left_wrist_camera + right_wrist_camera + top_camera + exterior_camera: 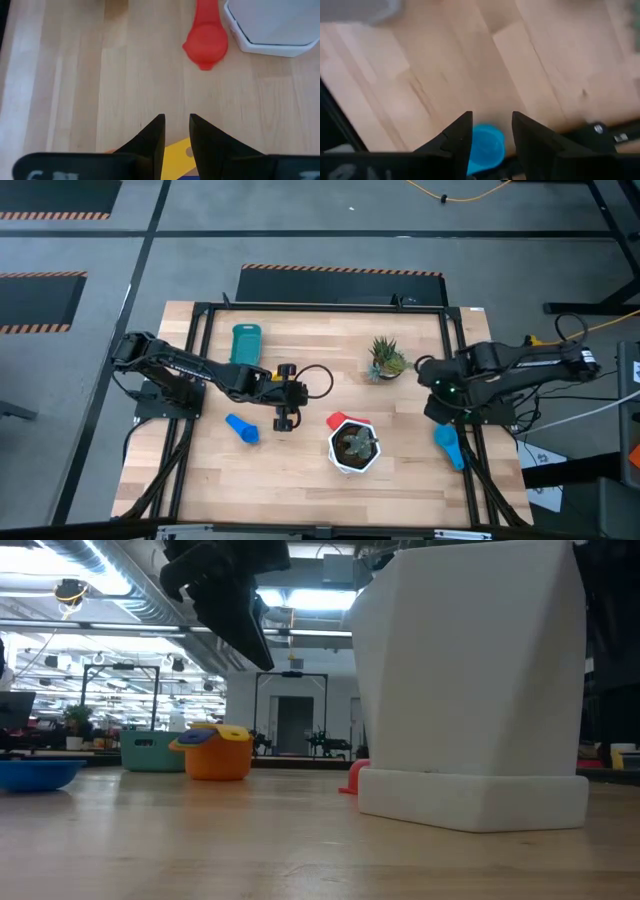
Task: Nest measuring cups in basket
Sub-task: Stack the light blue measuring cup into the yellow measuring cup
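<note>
Overhead, left claw (pixel 283 420) above table (pixel 300 470)
</note>
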Controlling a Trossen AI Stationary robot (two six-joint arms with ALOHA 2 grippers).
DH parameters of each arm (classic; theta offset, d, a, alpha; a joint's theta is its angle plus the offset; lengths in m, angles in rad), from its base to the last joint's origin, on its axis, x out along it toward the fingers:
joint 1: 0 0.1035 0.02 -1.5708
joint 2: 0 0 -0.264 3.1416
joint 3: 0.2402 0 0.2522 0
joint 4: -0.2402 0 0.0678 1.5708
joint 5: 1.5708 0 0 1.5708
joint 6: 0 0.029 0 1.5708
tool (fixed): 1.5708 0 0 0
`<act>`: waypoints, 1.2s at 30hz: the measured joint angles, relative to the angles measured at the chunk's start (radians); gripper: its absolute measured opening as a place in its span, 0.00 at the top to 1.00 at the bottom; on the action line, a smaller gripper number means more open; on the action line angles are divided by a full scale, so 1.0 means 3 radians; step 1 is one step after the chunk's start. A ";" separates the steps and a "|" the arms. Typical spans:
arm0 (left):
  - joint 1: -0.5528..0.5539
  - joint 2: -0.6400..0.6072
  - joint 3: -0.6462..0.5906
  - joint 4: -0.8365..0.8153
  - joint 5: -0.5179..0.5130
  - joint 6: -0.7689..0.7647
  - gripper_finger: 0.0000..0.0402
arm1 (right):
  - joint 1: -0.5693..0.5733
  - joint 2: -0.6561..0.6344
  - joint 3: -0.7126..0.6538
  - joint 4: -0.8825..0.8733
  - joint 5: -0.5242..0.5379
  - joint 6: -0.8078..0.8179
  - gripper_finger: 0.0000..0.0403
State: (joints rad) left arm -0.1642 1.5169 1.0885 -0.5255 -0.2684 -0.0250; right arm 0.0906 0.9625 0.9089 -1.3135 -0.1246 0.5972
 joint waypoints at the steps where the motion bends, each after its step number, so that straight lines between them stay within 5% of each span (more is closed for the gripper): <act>1: 0.0000 0.0000 0.0000 0.0000 0.0000 0.0000 0.80 | 0.0000 0.0051 0.0001 -0.0053 0.0000 -0.0002 0.65; 20: 0.0000 0.0000 0.0000 0.0003 -0.0002 0.0001 0.80 | 0.0308 0.1083 0.0000 -0.0473 -0.0263 -0.0800 0.65; 29: 0.0000 0.0000 0.0000 0.0015 -0.0003 0.0003 0.80 | 0.0479 0.1139 -0.0214 -0.0296 -0.0192 -0.0788 0.65; 33: 0.0000 0.0000 0.0000 0.0015 -0.0003 0.0003 0.80 | 0.0479 0.1073 -0.0608 -0.0003 -0.0482 -0.0704 0.65; 36: 0.0000 0.0000 0.0000 0.0024 -0.0003 0.0003 0.80 | 0.0496 0.1062 -0.0503 0.0129 -0.0486 -0.0719 0.65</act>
State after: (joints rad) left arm -0.1642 1.5169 1.0885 -0.5184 -0.2691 -0.0242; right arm 0.2393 1.2812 0.7580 -1.2749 -0.2704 0.3815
